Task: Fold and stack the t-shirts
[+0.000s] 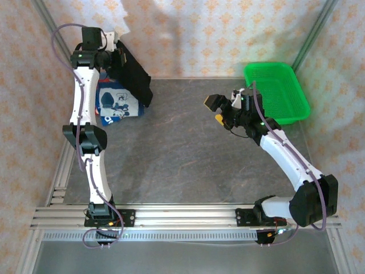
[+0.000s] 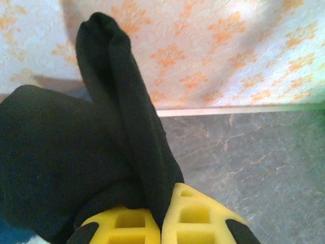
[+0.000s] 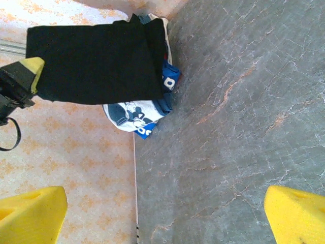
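1. Top external view: the black t-shirt [image 1: 136, 77] is hanging at the far-left corner of the worktop [image 1: 182, 160]. Its long axis is running from the raised top edge down and to the right. Its lower end is reaching the navy t-shirt [image 1: 117, 104], though I cannot tell whether the two are touching.
2. My left fingers [image 2: 152, 229] are pinching fully shut on a bunched ridge of that black cloth, which is rising straight out from between the yellow pads.
3. My right fingers [image 1: 214, 105] are standing as wide apart as they go and are holding nothing. They are hovering over bare worktop just beside the green basket [image 1: 302, 108].
4. I am judging the coming move by one relation. The black t-shirt is hanging well to the left of my right fingers, at the far-left corner of the worktop, and they are facing it. I think my right arm is the one free to take its loose hanging end.
5. The navy t-shirt is lying crumpled on the worktop by the left wall, partly under the black one, with its white cartoon print showing. My left arm is much the nearer to it.
6. The black tee is looking soft, matte and fairly heavy, and is draping in broad folds. The worktop is looking grey, smooth and stone-patterned. The basket is looking like rigid plastic mesh.
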`<move>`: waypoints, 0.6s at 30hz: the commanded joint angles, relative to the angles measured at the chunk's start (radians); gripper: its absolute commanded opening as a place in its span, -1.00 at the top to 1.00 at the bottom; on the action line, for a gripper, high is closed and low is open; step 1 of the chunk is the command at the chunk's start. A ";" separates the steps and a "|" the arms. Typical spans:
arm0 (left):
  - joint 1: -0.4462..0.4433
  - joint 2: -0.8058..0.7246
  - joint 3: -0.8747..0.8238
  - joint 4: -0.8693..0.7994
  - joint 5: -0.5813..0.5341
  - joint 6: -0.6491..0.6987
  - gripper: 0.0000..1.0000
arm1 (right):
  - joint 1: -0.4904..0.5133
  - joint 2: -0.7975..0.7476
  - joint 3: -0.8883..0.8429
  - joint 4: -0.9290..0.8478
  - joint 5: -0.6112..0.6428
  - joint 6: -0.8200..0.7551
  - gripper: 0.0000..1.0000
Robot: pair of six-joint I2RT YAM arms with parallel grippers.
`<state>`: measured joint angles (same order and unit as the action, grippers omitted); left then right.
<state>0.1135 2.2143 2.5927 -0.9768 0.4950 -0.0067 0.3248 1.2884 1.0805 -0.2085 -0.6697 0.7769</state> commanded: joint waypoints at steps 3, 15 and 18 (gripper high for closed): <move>0.044 -0.061 -0.088 -0.030 0.030 0.081 1.00 | 0.004 0.021 0.015 0.020 0.015 0.022 -0.98; 0.178 -0.039 -0.243 0.037 -0.044 -0.001 1.00 | 0.005 0.069 0.054 -0.008 0.025 0.013 -0.99; 0.209 -0.034 -0.285 0.053 -0.043 -0.015 1.00 | 0.004 0.076 0.054 -0.007 0.027 0.017 -0.99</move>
<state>0.2939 2.2143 2.3383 -0.9569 0.4812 0.0006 0.3248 1.3579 1.0992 -0.2127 -0.6594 0.7864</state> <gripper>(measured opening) 0.047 0.993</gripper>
